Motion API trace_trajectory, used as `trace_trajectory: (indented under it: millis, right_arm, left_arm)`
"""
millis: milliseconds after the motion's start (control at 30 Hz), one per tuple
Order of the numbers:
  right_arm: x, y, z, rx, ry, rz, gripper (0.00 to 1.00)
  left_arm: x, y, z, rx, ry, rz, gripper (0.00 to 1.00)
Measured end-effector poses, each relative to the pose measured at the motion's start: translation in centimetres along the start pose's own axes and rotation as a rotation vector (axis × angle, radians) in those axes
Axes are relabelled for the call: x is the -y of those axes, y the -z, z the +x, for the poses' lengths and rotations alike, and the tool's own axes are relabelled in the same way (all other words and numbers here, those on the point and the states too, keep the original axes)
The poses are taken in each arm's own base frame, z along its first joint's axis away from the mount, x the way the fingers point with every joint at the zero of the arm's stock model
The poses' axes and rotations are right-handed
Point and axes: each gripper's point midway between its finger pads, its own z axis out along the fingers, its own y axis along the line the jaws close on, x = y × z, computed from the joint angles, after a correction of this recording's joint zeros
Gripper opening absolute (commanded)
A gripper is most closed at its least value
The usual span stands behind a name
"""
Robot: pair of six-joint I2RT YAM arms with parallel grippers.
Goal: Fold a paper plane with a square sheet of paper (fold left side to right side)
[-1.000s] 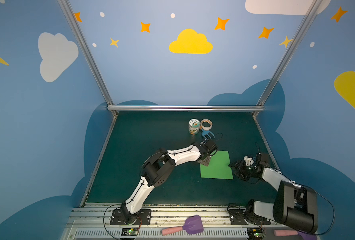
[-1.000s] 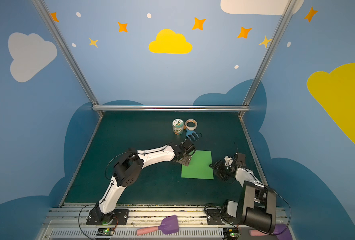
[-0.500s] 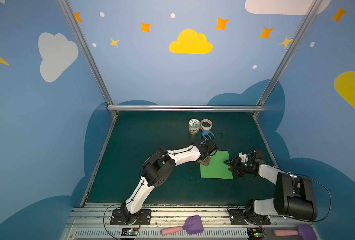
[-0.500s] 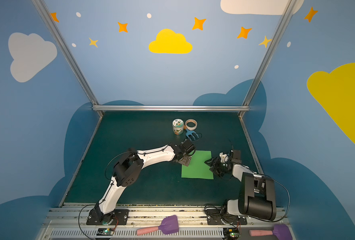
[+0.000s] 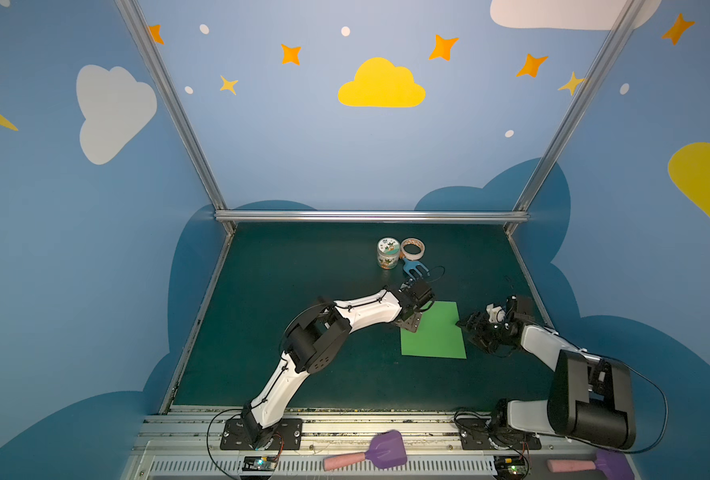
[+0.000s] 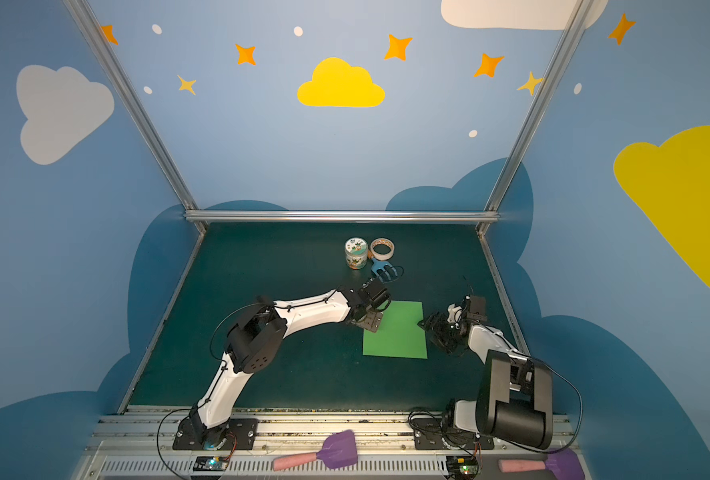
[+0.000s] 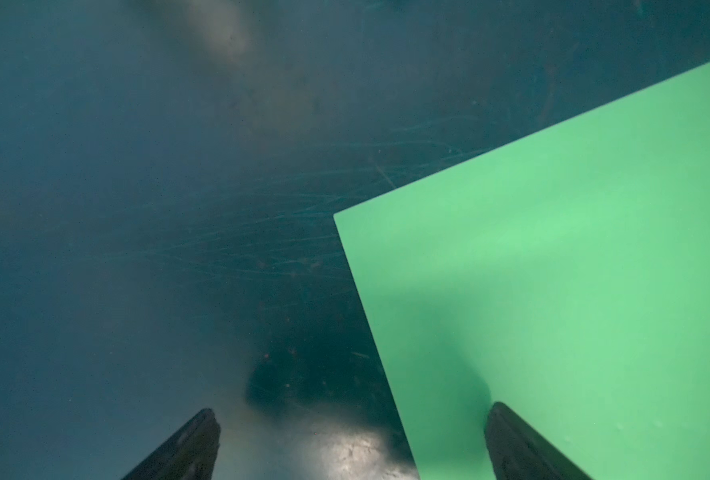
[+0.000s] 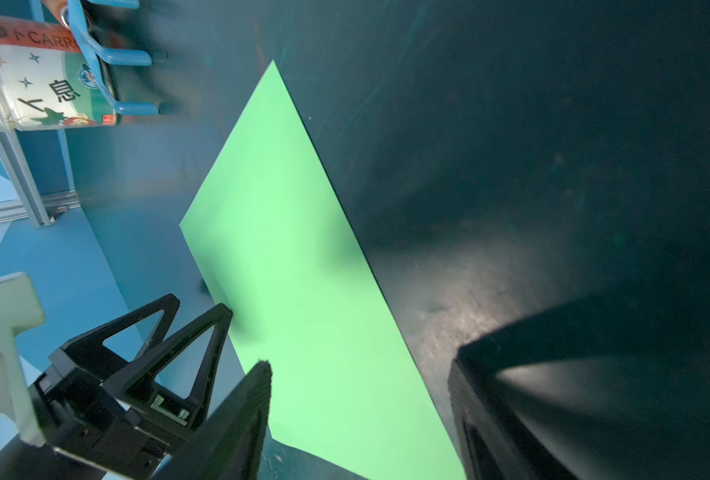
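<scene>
Both grippers have their jaws spread wide, and neither one holds anything. The square sheet of paper (image 5: 434, 334) lies flat on the dark green mat (image 5: 303, 311), a little right of the middle and between the two grippers. It is bright green and plain, and I see no crease on it in any view.

The left gripper (image 5: 410, 323) points down at the left edge of the sheet, close to the far left corner. In the left wrist view this edge runs between the jaws: one finger (image 7: 187, 444) is over the bare mat and the other finger (image 7: 519, 444) is over the paper, with a soft shadow under it. I cannot tell if it really touches the sheet.

The right gripper (image 5: 467, 328) is low at the right edge of the sheet, around its middle. In the right wrist view one finger (image 8: 237, 415) is above the paper and the other finger (image 8: 532, 415) is above the mat, so the edge passes between them.

Farther back on the mat, apart from the sheet, a printed jar (image 5: 388, 253) stands just beside a roll of tape (image 5: 412, 248). A blue toy rake (image 5: 413, 269) lies in front of them, nearer to the left gripper.

At the front rail (image 5: 178, 432), outside the mat, lie two purple scoops with pink handles, one near the middle (image 5: 380, 453) and one at the right end (image 5: 611, 465).
</scene>
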Motion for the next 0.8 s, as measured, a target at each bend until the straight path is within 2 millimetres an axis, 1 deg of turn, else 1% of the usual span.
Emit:
trace_trajectory:
  millis: [233, 433, 533, 667, 800]
  right_arm:
    - [-1.7, -1.3, 0.1, -0.045, 0.026, -0.104, 0.66]
    - [-3.0, -2.1, 0.6, -0.065, 0.057, -0.140, 0.66]
    - [-3.4, -2.3, 0.9, -0.073, 0.060, -0.145, 0.68]
    - [-3.0, -1.8, 0.9, -0.045, 0.049, -0.106, 0.72]
    - [-2.2, 0.1, 0.8, 0.026, 0.050, -0.031, 0.75]
  left_arm:
    - [0.0, 0.0, 0.0, 0.004, 0.002, 0.004, 1.00]
    - [0.0, 0.0, 0.0, 0.004, 0.002, 0.004, 1.00]
    - [0.0, 0.0, 0.0, 0.004, 0.002, 0.004, 1.00]
    - [-0.1, 0.0, 0.1, 0.011, 0.010, 0.010, 1.00]
    - [-0.7, 0.0, 0.3, 0.015, 0.024, 0.019, 1.00]
